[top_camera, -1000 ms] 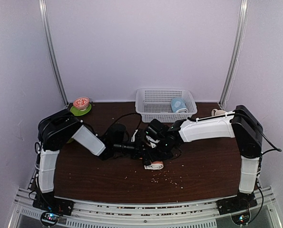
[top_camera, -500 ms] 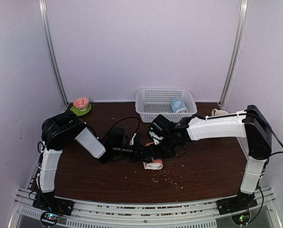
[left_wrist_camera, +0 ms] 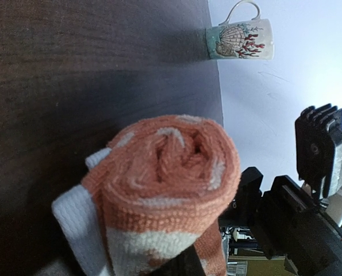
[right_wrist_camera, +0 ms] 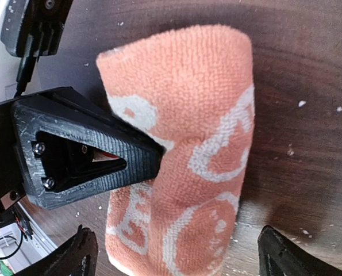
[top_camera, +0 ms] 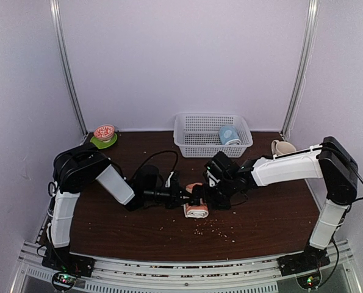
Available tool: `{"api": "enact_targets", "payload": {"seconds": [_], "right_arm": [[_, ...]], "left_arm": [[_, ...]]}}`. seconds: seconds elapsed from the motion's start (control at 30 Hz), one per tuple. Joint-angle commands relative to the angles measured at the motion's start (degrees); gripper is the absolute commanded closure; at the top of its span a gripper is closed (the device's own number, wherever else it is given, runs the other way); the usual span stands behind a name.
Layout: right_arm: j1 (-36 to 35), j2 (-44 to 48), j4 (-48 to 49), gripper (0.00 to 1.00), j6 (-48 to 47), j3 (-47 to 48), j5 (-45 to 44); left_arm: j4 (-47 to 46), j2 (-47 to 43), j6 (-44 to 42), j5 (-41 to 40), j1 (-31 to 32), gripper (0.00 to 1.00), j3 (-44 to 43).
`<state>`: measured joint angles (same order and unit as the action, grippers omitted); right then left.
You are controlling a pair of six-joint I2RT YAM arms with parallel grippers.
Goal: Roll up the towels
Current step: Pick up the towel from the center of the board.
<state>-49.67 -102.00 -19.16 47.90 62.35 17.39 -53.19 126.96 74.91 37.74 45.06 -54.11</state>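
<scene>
Orange-red towel (top_camera: 197, 210): rolled into a short thick cylinder and laid on the dark wooden table (top_camera: 273, 220) just in front of centre, between the two grippers. A spiral of layers is shown at its end in the left wrist view (left_wrist_camera: 171, 178). White swirls are seen along its side from the right wrist (right_wrist_camera: 205, 115).
Left gripper (top_camera: 191, 194): reached in from the left with the jaws closed tight. The tip (right_wrist_camera: 150, 160) is sunk into the side of the roll, and the cloth is drawn in around it, so a fold is taken to be pinched.
Right gripper (top_camera: 209, 196): spread wide with nothing held. Its two fingertips (right_wrist_camera: 81, 253) are seen on either side of the near end of the roll, clear of the cloth.
Light blue towel (top_camera: 229, 135): placed inside the white plastic basket (top_camera: 196, 122) at its right end, well apart from the grippers. Its pattern is too small to be made out.
Mug (top_camera: 282, 148): stood at the far right of the table, printed with a shell and red coral (left_wrist_camera: 239, 39).
Bowl (top_camera: 104, 131): set on a green plate (top_camera: 96, 144) in the far left corner.
Crumbs (top_camera: 215, 227): scattered over the table in front of the roll.
</scene>
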Motion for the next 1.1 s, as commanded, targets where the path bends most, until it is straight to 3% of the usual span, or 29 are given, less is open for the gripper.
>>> {"api": "enact_targets", "payload": {"seconds": [0.0,0.53,0.7,0.97,1.07], "right_arm": [[-0.6,-1.6,2.3,0.03,2.6,0.5,1.2],[-5.9,-14.3,-18.1,0.14,1.8,15.1,-7.7],[-7.9,-18.0,-24.1,0.22,2.5,16.9,-9.6],[-8.9,-21.6,-24.0,0.33,4.9,14.6,-10.2],[-9.1,-22.6,-24.0,0.45,5.0,14.2,-10.3]], "left_arm": [[5.8,1.1,-1.4,-2.8,-0.5,1.00,1.9],[4.6,0.4,-0.9,-2.6,-0.5,1.00,2.0],[2.3,-0.2,0.1,-2.0,-0.6,1.00,3.0],[-0.9,-2.9,1.2,-1.7,-0.6,1.00,6.2],[-1.8,-4.3,1.7,-1.8,-0.8,1.00,7.5]]}}
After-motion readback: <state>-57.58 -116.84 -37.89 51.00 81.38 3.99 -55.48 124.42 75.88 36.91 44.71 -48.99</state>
